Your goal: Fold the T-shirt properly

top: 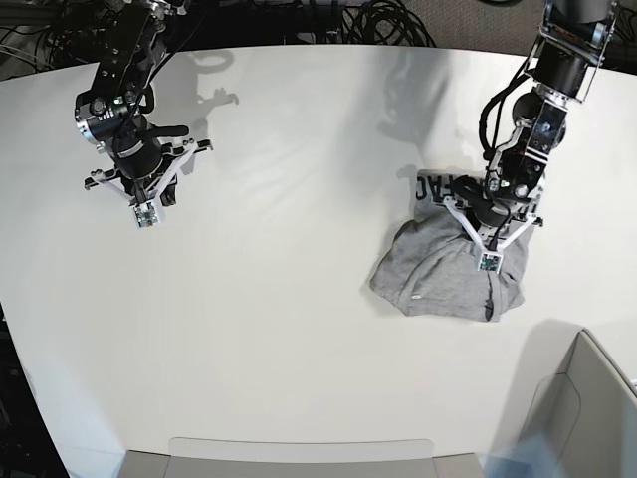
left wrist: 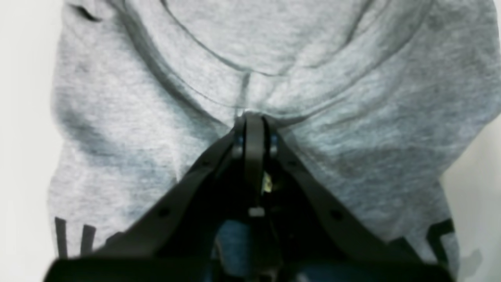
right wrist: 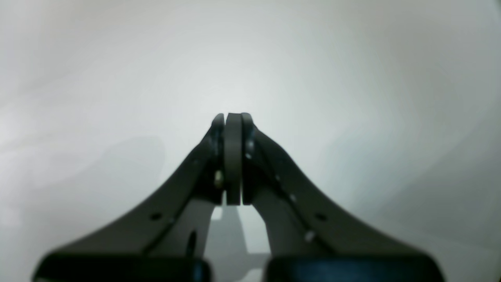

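Note:
The heather-grey T-shirt point(top: 438, 271) lies bunched on the right side of the white table point(top: 299, 299), with black lettering point(top: 438, 189) showing on its far part. My left gripper point(top: 486, 227) sits on the garment's right half. In the left wrist view the gripper point(left wrist: 254, 116) is shut and creases in the T-shirt point(left wrist: 352, 149) run into its tips. A curved seam shows beyond the tips, and black letters show at both lower corners. My right gripper point(top: 139, 184) hovers at the table's far left. It is shut point(right wrist: 233, 116) on nothing, with only bare table in front of it.
A light grey tray edge point(top: 299, 453) runs along the front of the table. A grey box wall point(top: 587, 398) stands at the front right corner. Dark cables point(top: 378, 20) lie behind the far edge.

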